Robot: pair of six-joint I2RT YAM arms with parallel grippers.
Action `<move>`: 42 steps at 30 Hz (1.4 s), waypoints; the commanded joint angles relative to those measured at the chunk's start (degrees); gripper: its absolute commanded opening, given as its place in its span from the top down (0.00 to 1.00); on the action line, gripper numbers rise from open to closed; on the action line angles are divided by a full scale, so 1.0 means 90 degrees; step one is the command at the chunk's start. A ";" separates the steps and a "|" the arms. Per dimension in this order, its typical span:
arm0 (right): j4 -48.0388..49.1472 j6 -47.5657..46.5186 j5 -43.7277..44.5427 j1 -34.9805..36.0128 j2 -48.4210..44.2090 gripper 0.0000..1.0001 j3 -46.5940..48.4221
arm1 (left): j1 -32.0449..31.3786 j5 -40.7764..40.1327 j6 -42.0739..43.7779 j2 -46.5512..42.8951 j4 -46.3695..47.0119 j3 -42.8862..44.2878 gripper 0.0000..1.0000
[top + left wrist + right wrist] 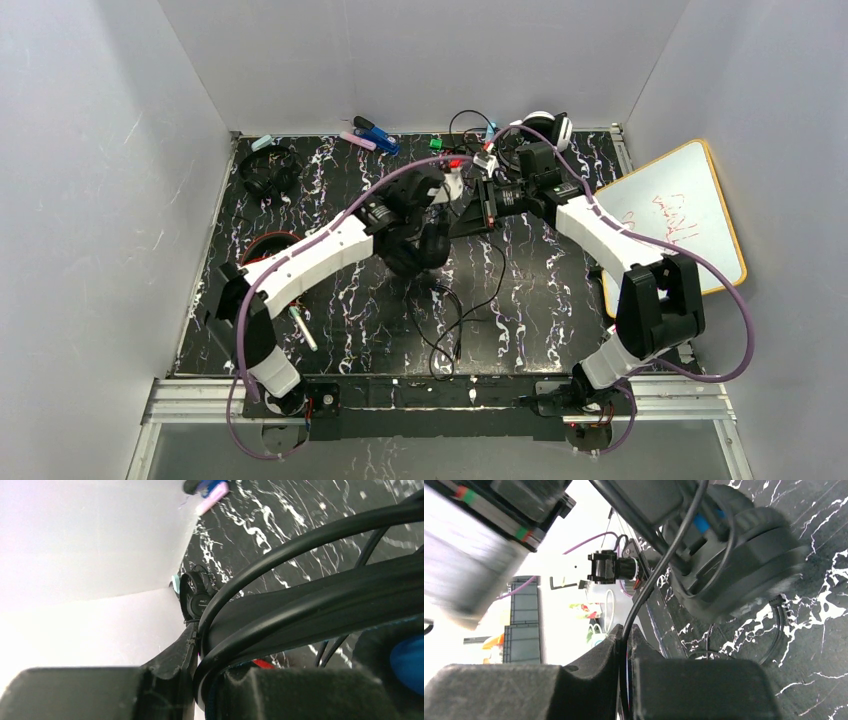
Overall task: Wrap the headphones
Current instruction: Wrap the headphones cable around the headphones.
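Observation:
My left gripper (pixel 436 205) is shut on the headband of the black headphones with blue inside the ear cups (pixel 428 248), held above the mat's middle. In the left wrist view the band (pixel 320 605) and a turn of cable (pixel 280 545) sit between the jaws of the left gripper (pixel 200 680). My right gripper (pixel 482 205), close beside it, is shut on the thin black cable (pixel 644 587), which runs through the right gripper (pixel 626 655) toward the ear cup (pixel 739 575). The slack cable (pixel 455 320) trails on the mat. An all-black pair (pixel 268 170) lies back left. A red pair (pixel 262 245) is partly hidden under my left arm.
A whiteboard (pixel 680 215) lies off the mat's right edge. Markers and pens (pixel 375 135) and a white headset (pixel 545 125) lie along the back wall. A pen (pixel 303 328) lies front left. White walls close in three sides.

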 commanded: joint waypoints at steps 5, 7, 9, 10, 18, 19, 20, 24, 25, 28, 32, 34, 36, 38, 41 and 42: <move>0.1495 0.1502 0.0365 0.0042 -0.0593 0.87 -0.0434 | -0.0077 -0.2235 -0.2979 0.0309 -0.0184 0.1317 1.00; 0.1892 0.1830 0.0583 0.0108 -0.0731 0.88 -0.0573 | -0.0073 -0.2209 -0.3868 0.0318 -0.0504 0.1508 1.00; 0.2174 0.1929 0.0932 0.0225 -0.0863 0.88 -0.0625 | -0.0070 -0.2023 -0.5066 0.0356 -0.0883 0.1715 1.00; 0.2225 0.1921 0.1135 0.0283 -0.0940 0.88 -0.0640 | -0.0063 -0.2007 -0.5887 0.0419 -0.1192 0.1830 1.00; 0.2869 0.1806 0.2328 0.0770 -0.1599 0.87 -0.1321 | 0.0151 -0.0978 -0.9282 0.1343 -0.3293 0.3106 1.00; 0.2886 0.1739 0.2389 0.0812 -0.1637 0.87 -0.1403 | 0.0215 -0.0812 -0.9542 0.1429 -0.3492 0.3239 1.00; 0.2913 0.1689 0.2430 0.0837 -0.1656 0.87 -0.1457 | 0.0309 -0.0556 -0.9764 0.1513 -0.3634 0.3360 1.00; 0.3197 0.1653 0.2502 0.0880 -0.1821 0.87 -0.1810 | 0.0590 0.0261 -1.0606 0.1810 -0.4162 0.3842 1.00; 0.3253 0.1622 0.2572 0.0875 -0.1892 0.87 -0.1896 | 0.0611 0.0352 -1.0694 0.1828 -0.4229 0.3923 1.00; 0.3398 0.1492 0.2659 0.0887 -0.2016 0.87 -0.2123 | 0.0616 0.0524 -1.0808 0.1710 -0.4162 0.3833 0.96; 0.3488 0.1408 0.2542 0.0974 -0.1945 0.87 -0.2303 | 0.0920 0.1161 -1.0730 0.1858 -0.4412 0.4061 1.00; 0.3552 0.1381 0.2623 0.1071 -0.1942 0.87 -0.2467 | 0.1190 0.1675 -1.0635 0.2239 -0.4810 0.4538 1.00; 0.3730 0.1371 0.2756 0.1177 -0.1992 0.87 -0.2722 | 0.1392 0.2032 -1.0560 0.2450 -0.5080 0.4897 1.00; 0.3957 0.1383 0.2855 0.1254 -0.2060 0.87 -0.2969 | 0.1472 0.2111 -1.0553 0.2467 -0.5073 0.4873 1.00; 0.4100 0.1267 0.3047 0.1370 -0.2142 0.87 -0.3234 | 0.1508 0.2096 -1.0666 0.2220 -0.4746 0.4540 1.00; 0.4116 0.1200 0.3110 0.1399 -0.2168 0.87 -0.3322 | 0.1539 0.2109 -1.0697 0.2102 -0.4597 0.4371 1.00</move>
